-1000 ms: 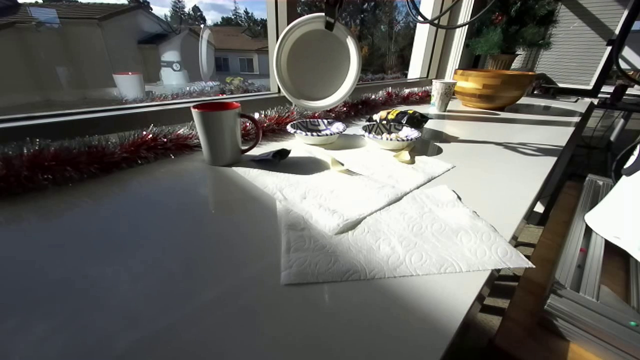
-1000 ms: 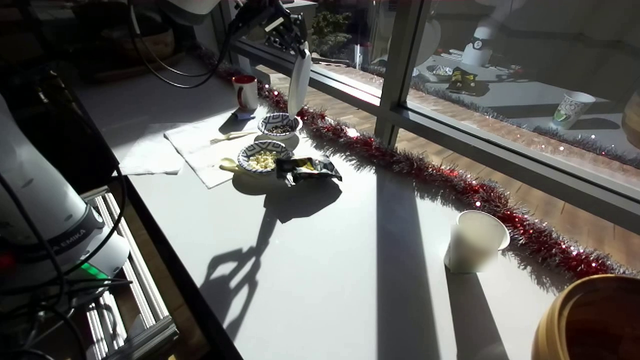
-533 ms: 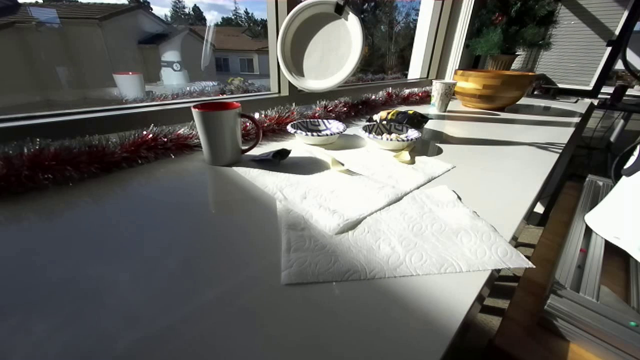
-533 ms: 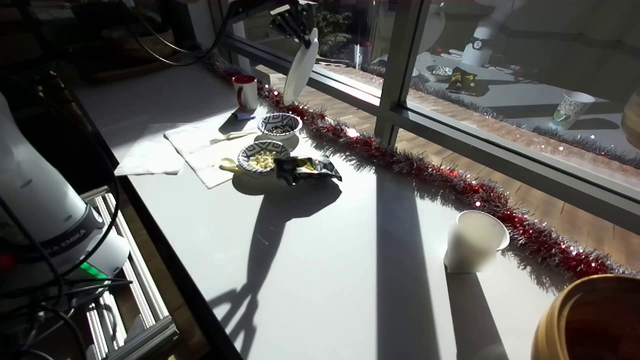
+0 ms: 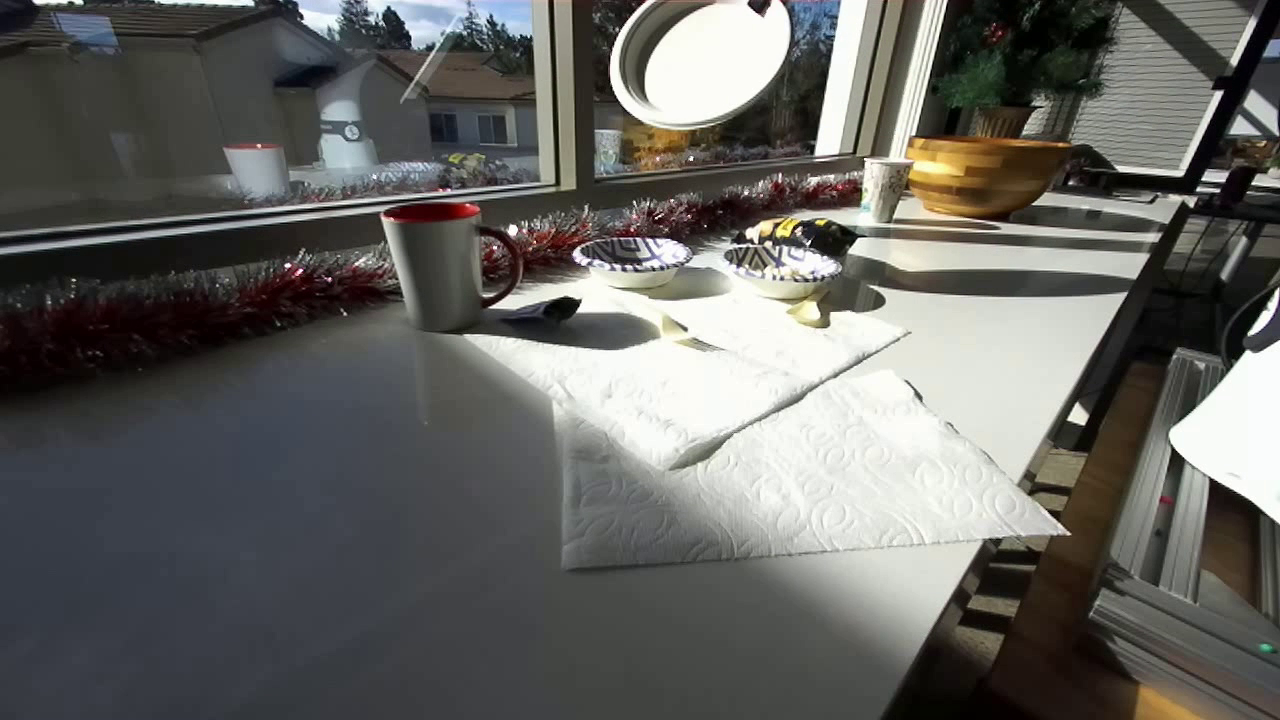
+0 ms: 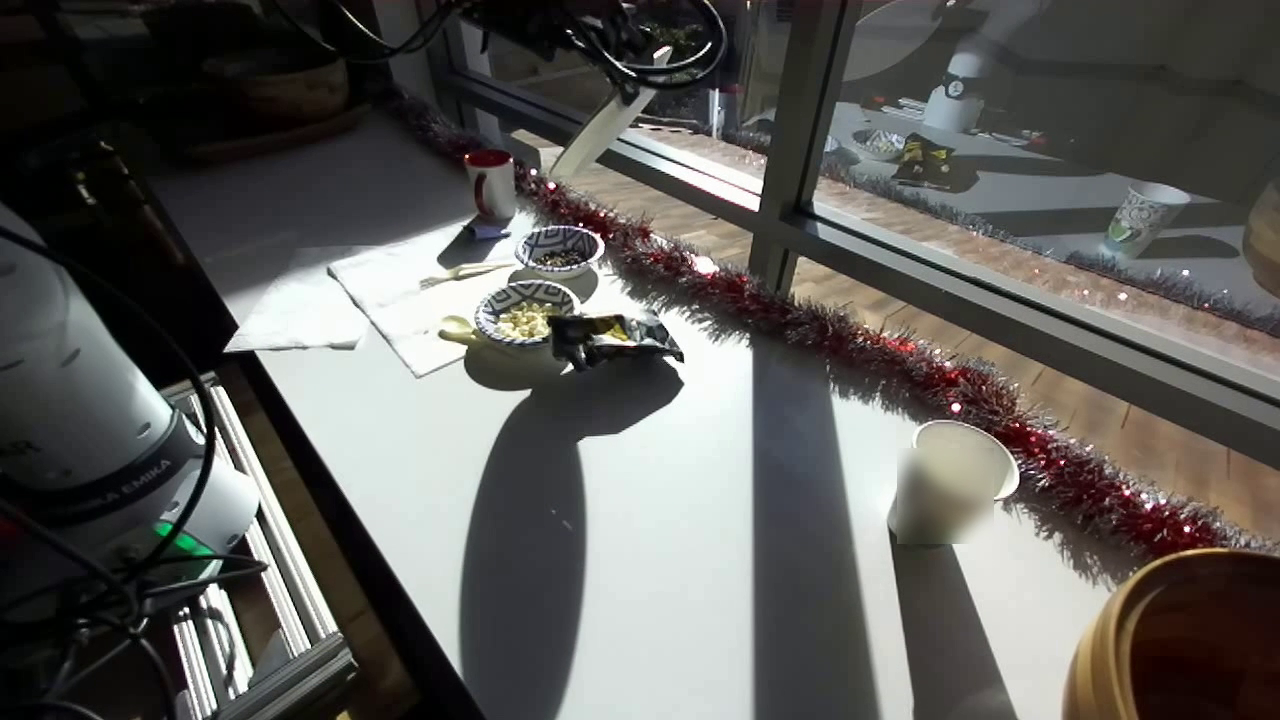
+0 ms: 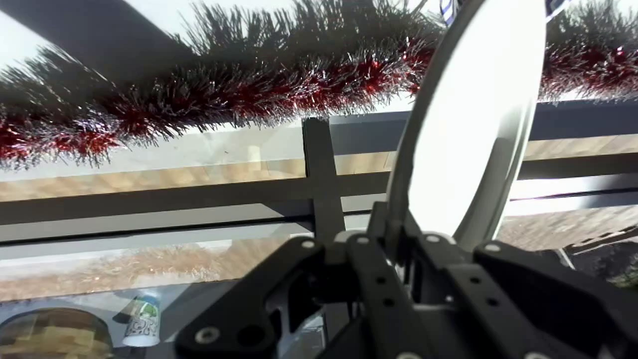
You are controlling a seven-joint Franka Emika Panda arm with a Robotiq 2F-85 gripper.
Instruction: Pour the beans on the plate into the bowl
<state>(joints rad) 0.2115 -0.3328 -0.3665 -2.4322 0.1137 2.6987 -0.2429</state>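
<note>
The round white plate (image 5: pixel 715 60) is held in the air, steeply tilted, by the window; it also shows edge-on in an exterior view (image 6: pixel 605 130) and in the wrist view (image 7: pixel 473 109). No beans show on its face. My gripper (image 7: pixel 396 224) is shut on the plate's rim; in an exterior view its dark fingertips (image 6: pixel 630 92) sit at the plate's upper part. The dark beans (image 6: pixel 562 260) lie in the small patterned bowl (image 6: pixel 545 240), below and apart from the plate. That bowl also shows in an exterior view (image 5: pixel 632 276), where its contents are hidden.
A second patterned bowl (image 6: pixel 525 322) with pale food stands beside a black snack bag (image 6: pixel 615 340). A red-white mug (image 5: pixel 440 270), paper towels (image 5: pixel 760 480), paper cup (image 6: pixel 950 490) and wooden bowl (image 5: pixel 985 180) are on the table. Tinsel (image 6: pixel 850 340) runs along the window.
The plate has risen away from the bowls and moved right in an exterior view, its face turning brightly lit and tilting. My gripper went with it, still holding the rim. The bowls have not moved.
</note>
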